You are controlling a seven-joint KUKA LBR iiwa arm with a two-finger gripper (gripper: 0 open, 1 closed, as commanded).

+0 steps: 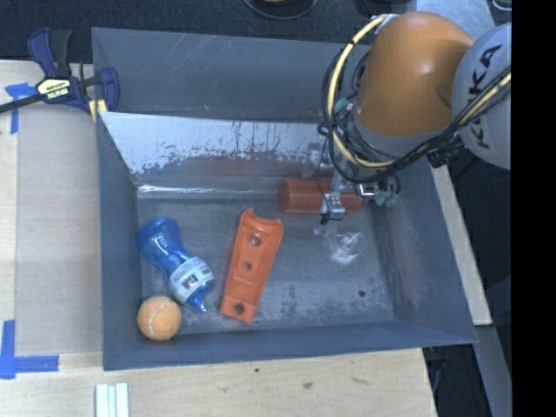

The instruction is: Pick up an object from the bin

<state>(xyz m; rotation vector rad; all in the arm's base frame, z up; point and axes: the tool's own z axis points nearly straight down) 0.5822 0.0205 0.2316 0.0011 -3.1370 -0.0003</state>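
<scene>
**A:** Well, where does the hand (333, 207) stand now?

**B:** Low at the back of the bin (217, 85), right of the middle. It is over the right end of a red-brown block (302, 196) that lies lengthwise along the foot of the back wall. Whether the hand is apart or together I cannot tell, because the orange wrist cover (408, 68) and the cables (343, 76) hide too much of it.

**A:** How would that block handle?

**B:** I judge it stiff and solid, probably light enough, with flat sides that should not slip much. It lies close to the wall, so a grip across its short width near the middle looks safest. Taken at the very end, it could swing.

**A:** Anything nearby to mind?

**B:** A small clear plastic piece (346, 248) lies just in front of the hand. It looks thin, light and slippery, a poor thing to pinch. The orange bracket (250, 266), the blue bottle (176, 263) and the orange ball (159, 318) lie well apart, toward the view's left.
</scene>
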